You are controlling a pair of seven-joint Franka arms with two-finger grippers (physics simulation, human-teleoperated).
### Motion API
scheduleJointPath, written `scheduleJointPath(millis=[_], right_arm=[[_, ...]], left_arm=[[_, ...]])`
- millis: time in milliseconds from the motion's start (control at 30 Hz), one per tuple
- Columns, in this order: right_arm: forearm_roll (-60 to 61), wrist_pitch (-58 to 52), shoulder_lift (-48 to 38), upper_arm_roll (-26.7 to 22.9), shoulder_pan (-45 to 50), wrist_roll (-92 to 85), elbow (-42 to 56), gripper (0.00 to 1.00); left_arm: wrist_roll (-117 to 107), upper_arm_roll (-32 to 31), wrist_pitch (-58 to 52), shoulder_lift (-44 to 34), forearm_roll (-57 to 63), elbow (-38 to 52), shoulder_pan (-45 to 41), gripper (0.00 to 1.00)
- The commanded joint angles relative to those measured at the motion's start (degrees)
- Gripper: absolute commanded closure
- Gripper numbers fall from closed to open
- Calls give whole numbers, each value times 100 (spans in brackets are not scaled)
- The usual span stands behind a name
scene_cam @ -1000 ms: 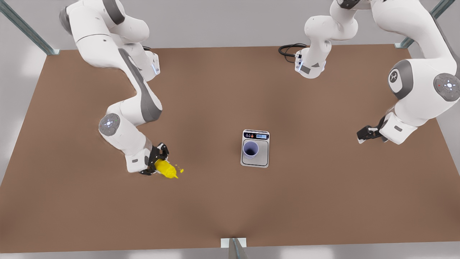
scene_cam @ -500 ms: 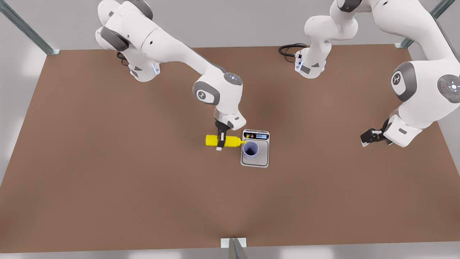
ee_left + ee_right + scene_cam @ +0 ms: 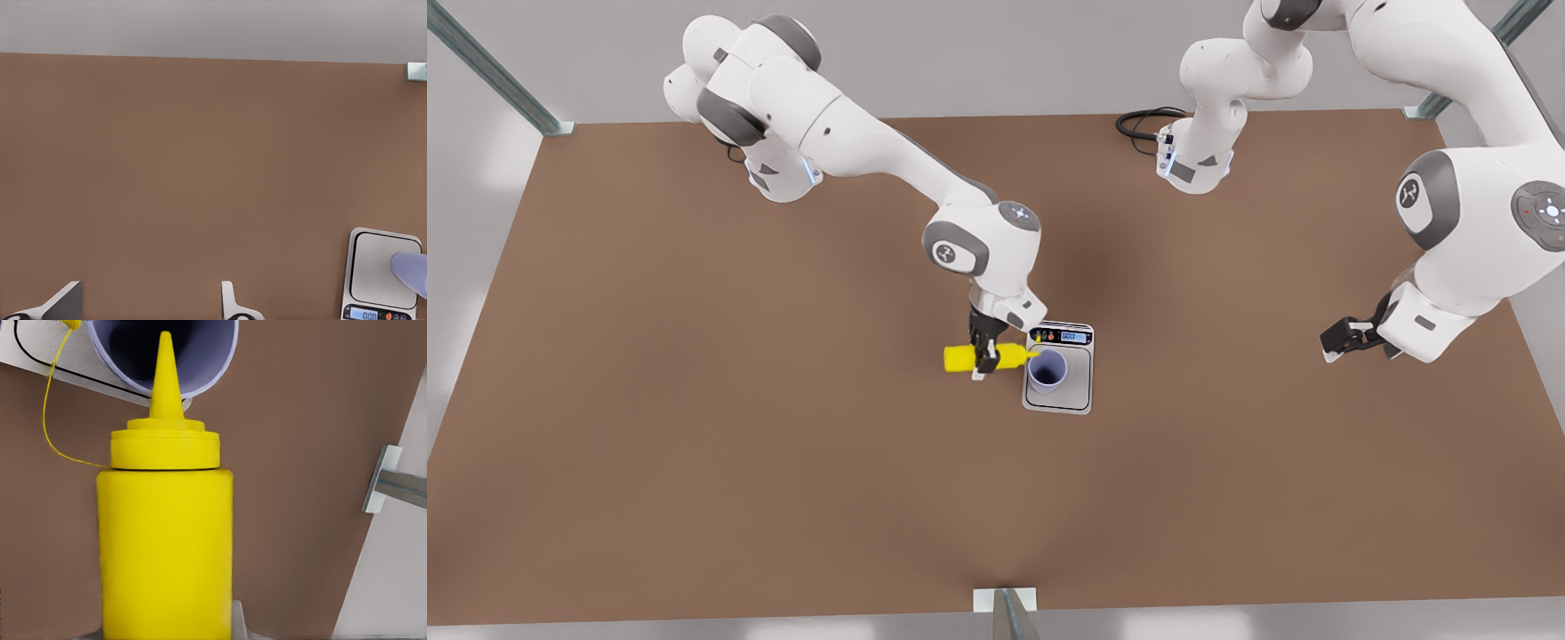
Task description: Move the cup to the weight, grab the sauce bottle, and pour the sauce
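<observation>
Sauce bottle (image 3: pixel 996 357) lies horizontal in the right pincer (image 3: pixel 985 359), which grips it around the body, just left of the weight (image 3: pixel 1059 367) in the front view. Nozzle tip sits at the back-left rim of the cup (image 3: pixel 1047 370); in the right wrist view the nozzle (image 3: pixel 164 377) lines up with the cup's dark mouth (image 3: pixel 167 350). Cup stands upright on the weight's plate, close to the display strip. A thin yellow tether loops from the bottle collar to a small cap (image 3: pixel 72 323).

Left pincer (image 3: pixel 1347 337) waits well right of the weight, above the counter (image 3: pixel 694 444), fingers apart, holding nothing; its own view shows the two fingertips (image 3: pixel 230 300) spread over bare counter and the weight at the bottom right corner of that view.

Judgement: step in hand is the pour. Tip looks barely over the rim, so advance the nozzle toward the cup centre before tilting further. Tilt slowly, nozzle down, keep clear of the rim so the light cup is not pushed off the plate. Watch the dangling cap.
</observation>
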Motion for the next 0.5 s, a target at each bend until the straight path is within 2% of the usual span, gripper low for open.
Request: scheduleJointPath(millis=[0, 467], right_arm=[[-5, 0, 8, 0, 0, 133, -1, 41], [-401, -220, 149, 0, 176, 406, -10, 41]], left_arm=[[0, 0, 0, 0, 5, 0, -1, 0], [0, 0, -9, 0, 5, 70, -1, 0]])
